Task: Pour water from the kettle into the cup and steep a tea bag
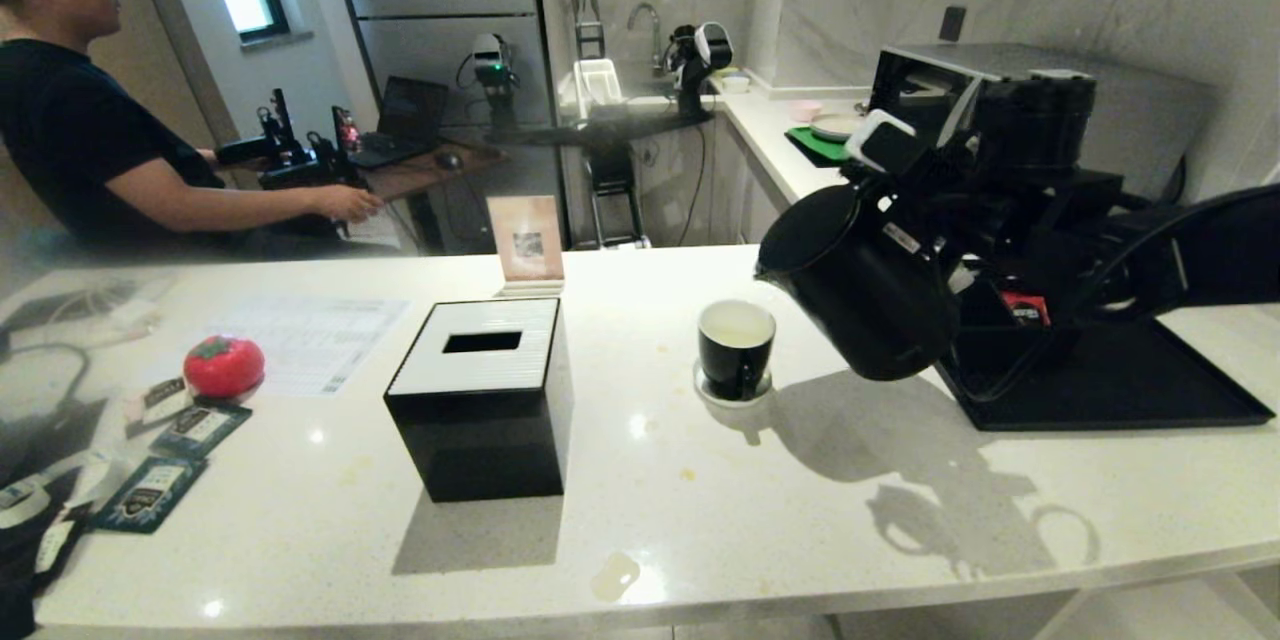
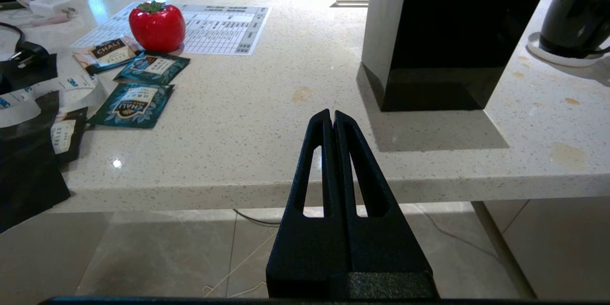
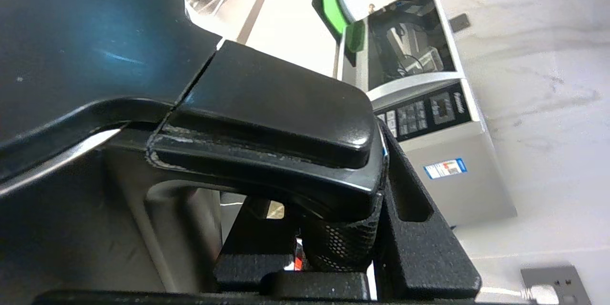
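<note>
The matte black kettle (image 1: pixel 860 290) hangs tilted above the counter. Its spout points down and left, ending just right of and above the cup (image 1: pixel 736 345). No stream of water shows. The glossy black cup stands on its small white saucer (image 1: pixel 712 392) and holds pale liquid. My right gripper (image 1: pixel 965 255) is shut on the kettle's handle (image 3: pixel 286 152), with the textured grip (image 3: pixel 340 243) clamped between its fingers (image 3: pixel 419 228). My left gripper (image 2: pixel 332 116) is shut and empty, parked at the counter's front edge. The tea bag packets lie far left.
A black tissue box (image 1: pixel 485 400) stands left of the cup. A red tomato-shaped object (image 1: pixel 224 366) and teal packets (image 1: pixel 150 490) lie far left. A black tray (image 1: pixel 1120 390) and a grey machine (image 1: pixel 1100 100) are at the right. A person (image 1: pixel 90 140) sits behind the counter.
</note>
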`<state>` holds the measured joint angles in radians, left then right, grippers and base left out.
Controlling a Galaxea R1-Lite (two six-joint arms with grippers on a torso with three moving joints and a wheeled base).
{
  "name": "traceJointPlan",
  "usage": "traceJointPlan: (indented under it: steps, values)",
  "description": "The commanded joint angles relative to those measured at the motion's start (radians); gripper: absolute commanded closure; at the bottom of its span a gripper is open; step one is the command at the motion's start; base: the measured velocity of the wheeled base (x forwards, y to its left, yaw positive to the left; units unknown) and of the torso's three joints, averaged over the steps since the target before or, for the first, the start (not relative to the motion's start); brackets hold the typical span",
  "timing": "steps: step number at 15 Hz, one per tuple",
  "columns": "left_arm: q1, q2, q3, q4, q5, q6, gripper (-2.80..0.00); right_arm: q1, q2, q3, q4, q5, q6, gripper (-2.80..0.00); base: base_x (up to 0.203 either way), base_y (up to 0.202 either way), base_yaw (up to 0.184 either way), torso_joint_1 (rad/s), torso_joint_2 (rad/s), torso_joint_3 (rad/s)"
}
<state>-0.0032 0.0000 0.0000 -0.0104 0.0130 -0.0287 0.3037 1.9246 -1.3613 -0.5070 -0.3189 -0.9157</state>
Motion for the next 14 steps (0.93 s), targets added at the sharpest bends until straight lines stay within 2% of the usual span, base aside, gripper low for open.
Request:
traceJointPlan:
  steps: [1, 8, 14]
  values:
    - [0.0, 0.002, 0.0, 0.0, 0.001, 0.0, 0.0, -0.003, -0.023, 0.004, 0.0, 0.0, 0.029, 0.0, 0.0, 0.0, 0.0, 0.0, 0.0, 0.0]
    - [0.0, 0.002, 0.0, 0.0, 0.001, 0.0, 0.0, -0.035, -0.081, 0.054, 0.012, 0.001, 0.21, 0.0, 0.0, 0.0, 0.0, 0.0, 0.0, 0.0]
    - [0.0, 0.002, 0.0, 0.0, 0.001, 0.0, 0.0, -0.117, -0.163, 0.171, 0.009, 0.004, 0.295, 0.0, 0.0, 0.0, 0.0, 0.0, 0.0, 0.0]
